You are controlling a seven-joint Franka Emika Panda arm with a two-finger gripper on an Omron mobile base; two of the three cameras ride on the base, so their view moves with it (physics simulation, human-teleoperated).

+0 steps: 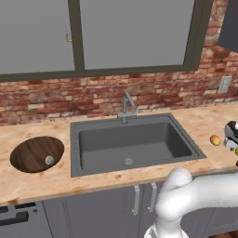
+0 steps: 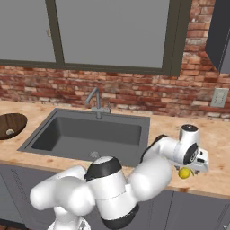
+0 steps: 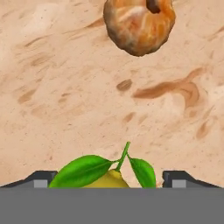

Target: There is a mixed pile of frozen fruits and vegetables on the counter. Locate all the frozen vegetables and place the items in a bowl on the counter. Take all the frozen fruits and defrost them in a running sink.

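Hand view: leafy yellow fruit between spread jaws, orange-brown fruit beyond

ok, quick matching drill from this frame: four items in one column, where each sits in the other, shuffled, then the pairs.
Items:
1. pale grey-white ball
2. yellow leafy fruit
3. orange-brown piece
4. faucet

Places:
A. behind the sink
B. between the fingers
C. inside the wooden bowl
D. on bare counter ahead of the hand

Pairs: 1-C, 2-B, 3-D, 4-A
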